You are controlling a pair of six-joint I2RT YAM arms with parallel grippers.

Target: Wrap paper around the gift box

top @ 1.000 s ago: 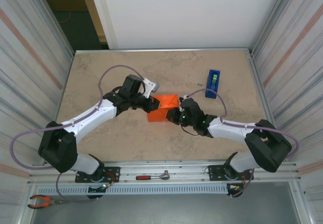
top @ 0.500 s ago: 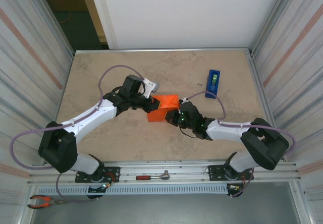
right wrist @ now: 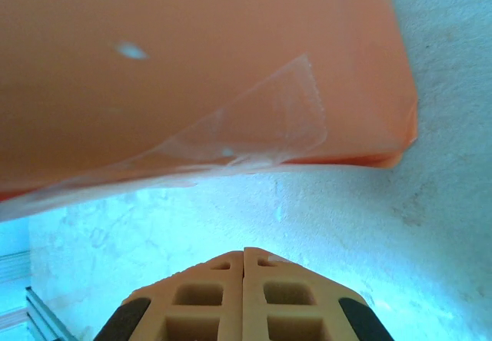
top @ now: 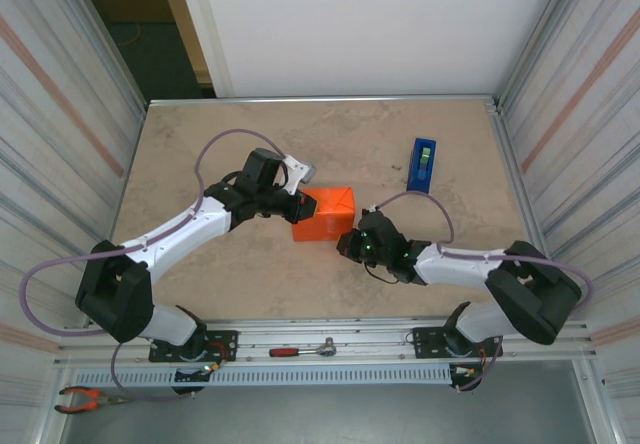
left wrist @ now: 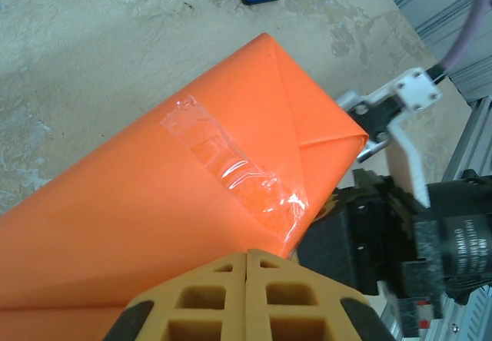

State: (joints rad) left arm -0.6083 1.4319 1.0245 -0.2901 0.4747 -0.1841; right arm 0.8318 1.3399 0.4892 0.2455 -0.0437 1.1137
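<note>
1. Left gripper [top: 298,204]: jaws closed and empty, tips at the left end of the gift box [top: 325,214]; contact cannot be confirmed.
2. Right gripper [top: 346,243]: jaws closed, holding nothing, just off the box's near right corner.
3. Box location: mid-table [top: 200,154], fully skinned in the paper [left wrist: 92,218].
4. Done: end flap folded; seam fixed with clear tape [left wrist: 231,173].
5. Remaining, as judged: little. One tape edge on the near face appears slightly lifted.
</note>
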